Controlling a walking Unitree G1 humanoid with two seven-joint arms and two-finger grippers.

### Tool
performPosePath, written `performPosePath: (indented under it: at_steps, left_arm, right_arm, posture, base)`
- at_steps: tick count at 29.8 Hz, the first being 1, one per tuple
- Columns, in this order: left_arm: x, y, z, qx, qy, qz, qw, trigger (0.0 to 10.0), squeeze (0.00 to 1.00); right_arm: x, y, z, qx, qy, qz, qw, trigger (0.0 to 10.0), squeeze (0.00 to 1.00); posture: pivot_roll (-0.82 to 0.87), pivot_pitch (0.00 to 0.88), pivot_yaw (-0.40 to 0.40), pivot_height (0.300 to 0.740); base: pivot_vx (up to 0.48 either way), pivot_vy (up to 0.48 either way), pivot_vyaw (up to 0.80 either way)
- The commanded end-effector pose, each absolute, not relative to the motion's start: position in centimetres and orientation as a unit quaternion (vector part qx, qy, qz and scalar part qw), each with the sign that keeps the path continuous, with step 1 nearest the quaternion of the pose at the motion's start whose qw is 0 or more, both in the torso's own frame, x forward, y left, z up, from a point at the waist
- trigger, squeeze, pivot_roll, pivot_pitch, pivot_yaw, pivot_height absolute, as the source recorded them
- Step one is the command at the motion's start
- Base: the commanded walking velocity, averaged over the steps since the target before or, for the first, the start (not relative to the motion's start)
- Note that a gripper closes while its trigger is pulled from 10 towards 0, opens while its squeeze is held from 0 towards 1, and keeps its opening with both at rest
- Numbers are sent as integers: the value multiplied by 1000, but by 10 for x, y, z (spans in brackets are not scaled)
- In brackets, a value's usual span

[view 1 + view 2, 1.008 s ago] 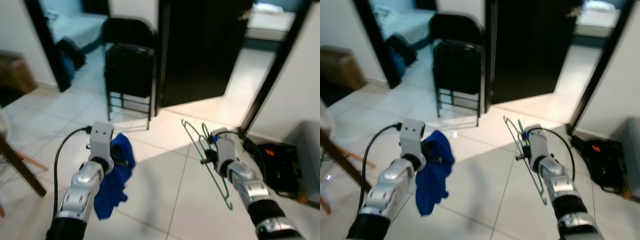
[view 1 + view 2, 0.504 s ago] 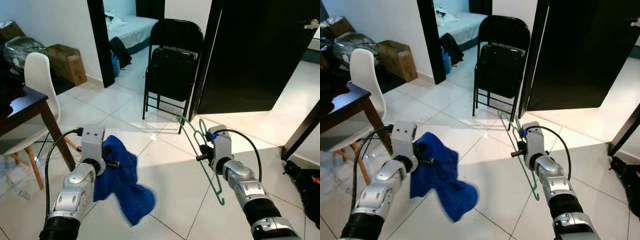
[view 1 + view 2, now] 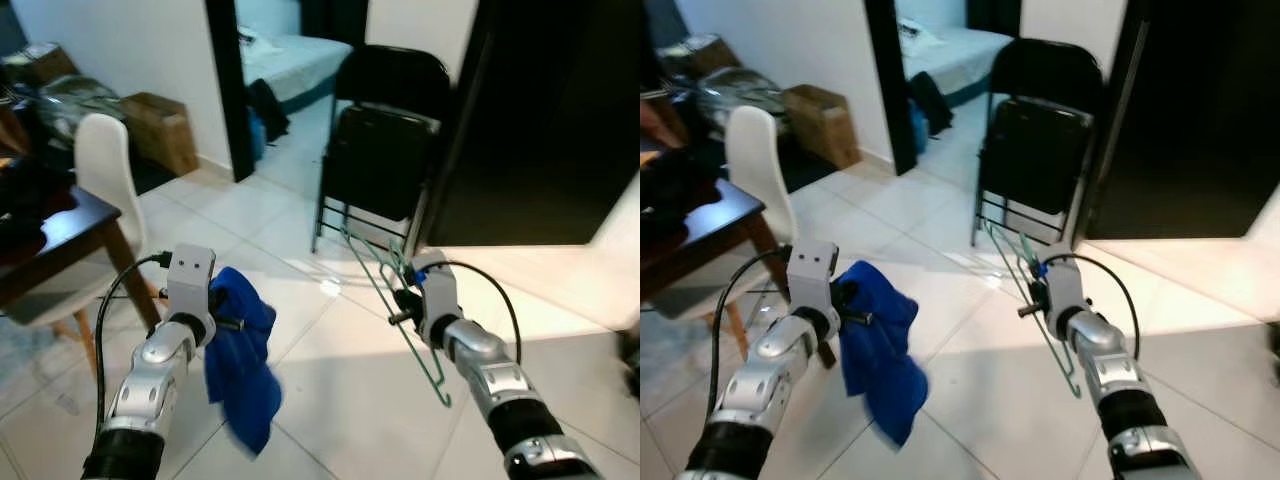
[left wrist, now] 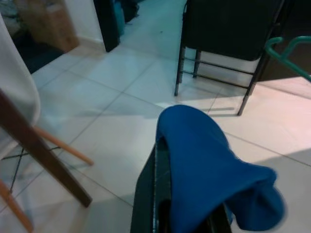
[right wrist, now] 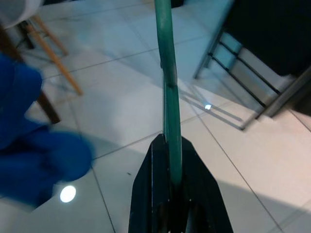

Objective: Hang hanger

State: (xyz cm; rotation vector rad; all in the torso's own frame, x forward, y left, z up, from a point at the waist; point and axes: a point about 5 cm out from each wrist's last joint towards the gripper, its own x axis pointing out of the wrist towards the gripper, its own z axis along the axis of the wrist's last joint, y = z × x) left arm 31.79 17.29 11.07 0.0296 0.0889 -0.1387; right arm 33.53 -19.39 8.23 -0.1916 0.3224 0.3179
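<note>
The view has swung left: the chair [image 3: 385, 130] now stands further right, cloth [image 3: 240, 350] hanging straighter.
Still carrying: right end effector [image 3: 404, 300] pinches the hanger [image 3: 385, 285] just before the chair; left end effector [image 3: 222, 322] pinches the cloth. Next needs a rail. The right wrist view shows fingers [image 5: 146, 194] clamped on the wire.

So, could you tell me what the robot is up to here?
The robot stands on a tiled floor, both arms raised. Its right pincer is shut on a green hanger; its left pincer is shut on a blue cloth that dangles. A black folding chair stands ahead. Nothing is hung yet.
</note>
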Motion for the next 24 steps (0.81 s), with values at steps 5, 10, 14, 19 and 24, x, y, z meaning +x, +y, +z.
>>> performPosePath:
  at_steps: [5,10,14,19,24]
  left_arm:
    - [320,196,131,23,0,-13,1000,10000,0]
    - [321,203,148,24,-26,-2,999,10000,0]
    - [327,210,192,26,-89,-11,996,10000,0]
    - [331,201,240,19,-157,-66,985,10000,0]
    - [329,188,296,42,-238,-113,964,10000,0]
  right_arm:
    - [337,-188,88,-100,145,175,969,10000,0]
    - [337,-188,88,-94,144,173,970,10000,0]
    - [338,-188,90,-74,137,170,973,10000,0]
    - [339,-191,91,-51,130,153,978,10000,0]
    - [338,-193,92,-42,126,148,980,10000,0]
  posture:
    - [-22,10,-1,740]
    - [-16,12,-2,740]
    - [-12,12,-3,740]
    - [-13,8,-1,740]
    - [-18,8,-3,740]
  base:
    - [478,0,760]
    - [480,0,756]
    - [480,0,761]
    - [480,0,0]
    - [480,0,0]
